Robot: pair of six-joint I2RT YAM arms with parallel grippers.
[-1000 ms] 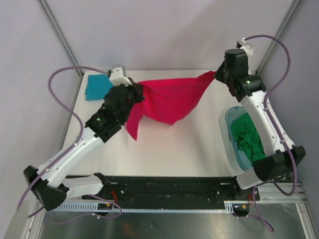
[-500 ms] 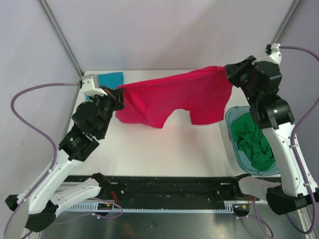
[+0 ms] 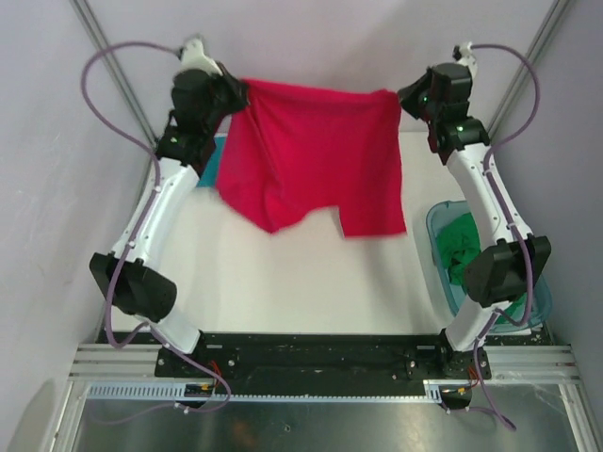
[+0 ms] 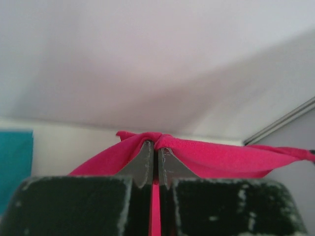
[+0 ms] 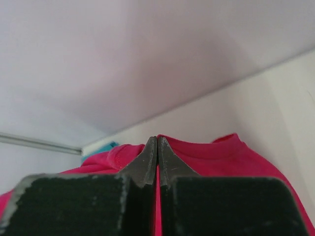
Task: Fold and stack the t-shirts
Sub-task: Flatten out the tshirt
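The left gripper [image 3: 233, 92] and right gripper [image 3: 403, 97] are pinching tight the 2 top corners of the soft, light red shirt [image 3: 316, 155], which is hanging floppy between and below them.

Both arms stand raised high and reach far from their bases. The left arm [image 3: 160, 202] climbs from its bent elbow low and behind its hand, the wrist turned inward so the left gripper [image 3: 236, 92] points toward the other hand. The right arm [image 3: 485, 188] mirrors it, its elbow low behind its hand, and the right gripper [image 3: 403, 97] faces back across. Each pair of fingers is pressed tight together, pinching a top corner of the crimson t-shirt [image 3: 316, 151], which is stretched between the two hands.
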